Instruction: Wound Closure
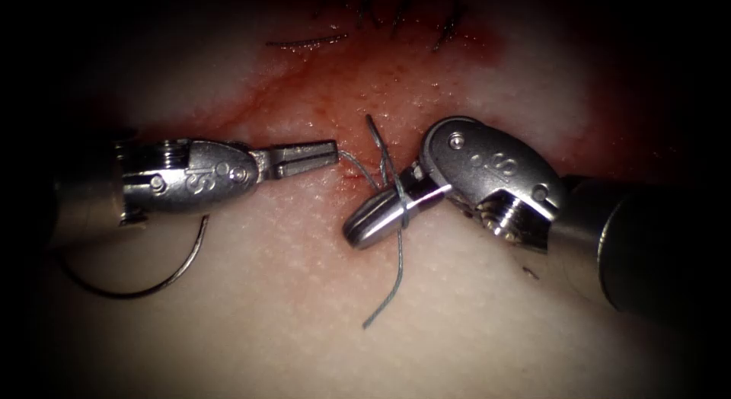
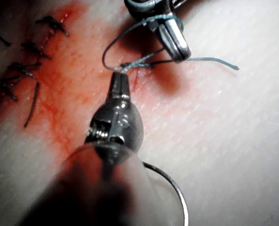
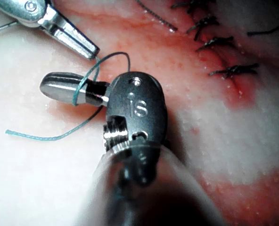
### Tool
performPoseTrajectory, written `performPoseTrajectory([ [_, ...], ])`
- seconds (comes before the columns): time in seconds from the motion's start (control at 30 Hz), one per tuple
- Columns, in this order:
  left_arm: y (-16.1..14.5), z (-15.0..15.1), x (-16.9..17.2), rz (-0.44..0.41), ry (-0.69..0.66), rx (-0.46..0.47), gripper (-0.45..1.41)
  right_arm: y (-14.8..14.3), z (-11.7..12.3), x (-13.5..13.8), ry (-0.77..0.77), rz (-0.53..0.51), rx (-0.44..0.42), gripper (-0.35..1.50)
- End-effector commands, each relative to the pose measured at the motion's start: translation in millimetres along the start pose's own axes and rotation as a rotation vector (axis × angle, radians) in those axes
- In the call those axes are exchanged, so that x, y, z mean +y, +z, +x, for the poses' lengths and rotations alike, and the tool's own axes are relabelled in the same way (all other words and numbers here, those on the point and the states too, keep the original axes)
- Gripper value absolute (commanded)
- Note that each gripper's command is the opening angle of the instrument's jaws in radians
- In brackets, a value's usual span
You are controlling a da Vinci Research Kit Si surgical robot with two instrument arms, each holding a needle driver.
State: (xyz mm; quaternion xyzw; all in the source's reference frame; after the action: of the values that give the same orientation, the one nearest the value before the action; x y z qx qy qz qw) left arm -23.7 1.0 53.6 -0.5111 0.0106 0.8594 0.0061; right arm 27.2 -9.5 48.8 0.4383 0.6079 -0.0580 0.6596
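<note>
Gripping thread (image 1: 349, 158), left tool (image 1: 333, 149)

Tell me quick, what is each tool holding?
Left tool: fingers shut on the thread.
Right tool: fingers shut, holding nothing; thread looped around them.

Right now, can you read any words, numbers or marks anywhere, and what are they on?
"IS": stamped on the right tool wrist housing, right wrist view.
Same stamp on the left tool housing, endoscope view, sideways; too unclear to read surely.
Tissue, thread, needle: no markings.
</note>
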Motion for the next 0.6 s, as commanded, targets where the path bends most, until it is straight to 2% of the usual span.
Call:
performPoseTrajectory([
  [0.03,0.8,-0.3,0.0,0.0,-0.001,0.001,-0.45,0.6,-0.5,0.6,-0.005,0.008,-0.005,0.32],
  [0.13,0.7,-0.4,0.2,-0.004,-0.004,0.002,-0.45,1.2,-0.6,0.1,-0.015,0.053,-0.044,0.58],
  [0.2,0.7,-0.4,0.3,-0.004,-0.003,0.003,-0.45,1.7,-0.8,-0.3,-0.016,0.09,-0.079,0.63],
  [0.27,0.8,-0.5,0.4,-0.004,-0.001,0.003,-0.45,2.5,-1.1,-0.7,-0.007,0.122,-0.11,0.86],
  [0.37,0.8,-0.5,0.5,-0.008,-0.006,-0.002,-0.45,3.2,-1.7,-1.0,0.001,0.16,-0.147,0.94],
  [0.6,0.6,-0.8,0.8,-0.005,-0.007,-0.005,-0.45,4.4,-3.1,-0.6,-0.007,0.213,-0.208,0.94],
])
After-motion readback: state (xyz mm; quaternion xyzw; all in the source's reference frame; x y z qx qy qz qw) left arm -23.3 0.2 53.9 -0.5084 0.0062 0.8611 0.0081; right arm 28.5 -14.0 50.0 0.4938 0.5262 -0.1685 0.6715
